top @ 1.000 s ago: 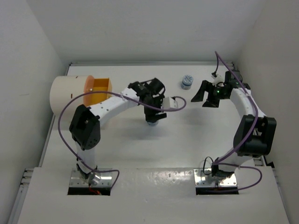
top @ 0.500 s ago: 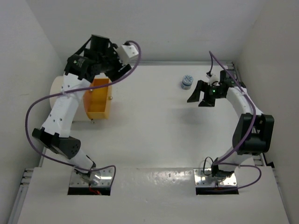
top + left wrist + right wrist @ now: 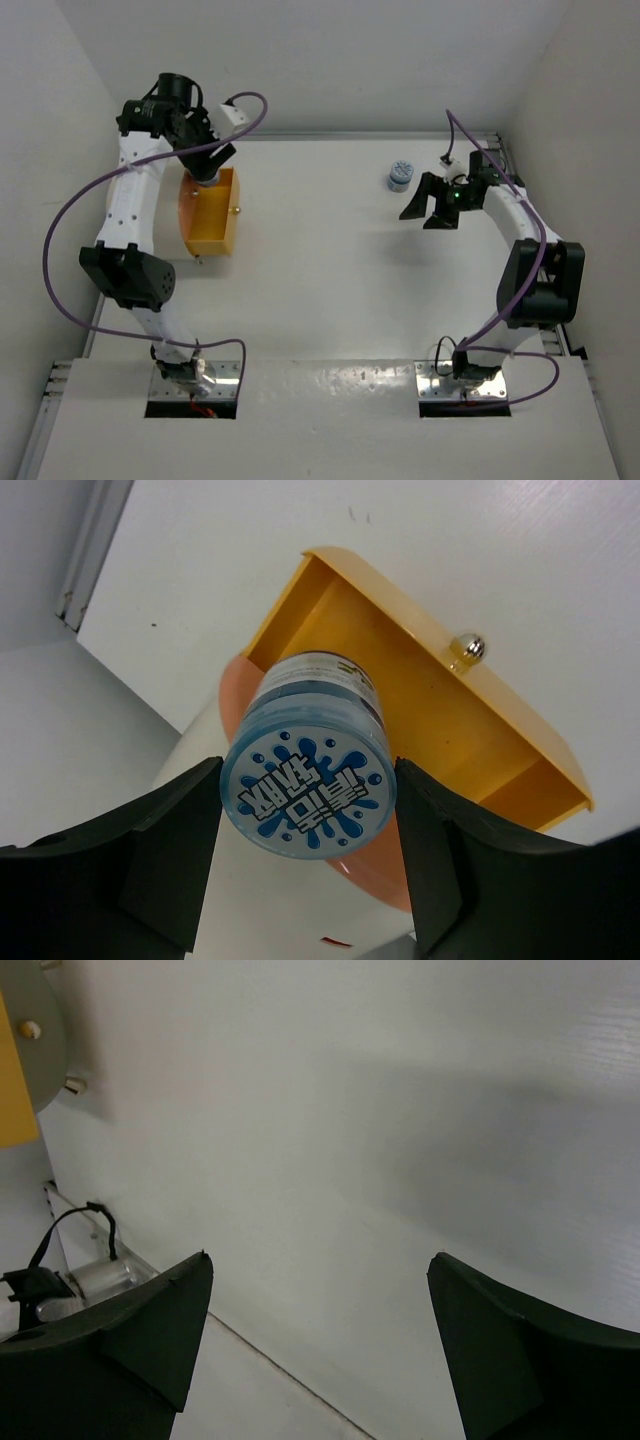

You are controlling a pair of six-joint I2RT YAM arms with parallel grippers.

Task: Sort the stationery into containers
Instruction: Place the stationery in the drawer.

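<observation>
My left gripper hangs above the back end of the pulled-out orange drawer. It is shut on a round blue-and-white piece, whose splash-printed lid faces the wrist camera. Below the piece lies the drawer's hollow, with its small metal knob. The drum's orange face shows under the piece. A second blue-and-white piece stands on the table at the back right. My right gripper is open just in front of and to the right of it, with nothing between its fingers.
The left arm's white link covers most of the cream drum in the top view. The drum's face with small knobs shows at the far left of the right wrist view. White walls close in the table on three sides.
The left arm has swung up from the middle of the table to the back left, carrying the blue-and-white piece above the drawer. The right gripper has shifted slightly left.
</observation>
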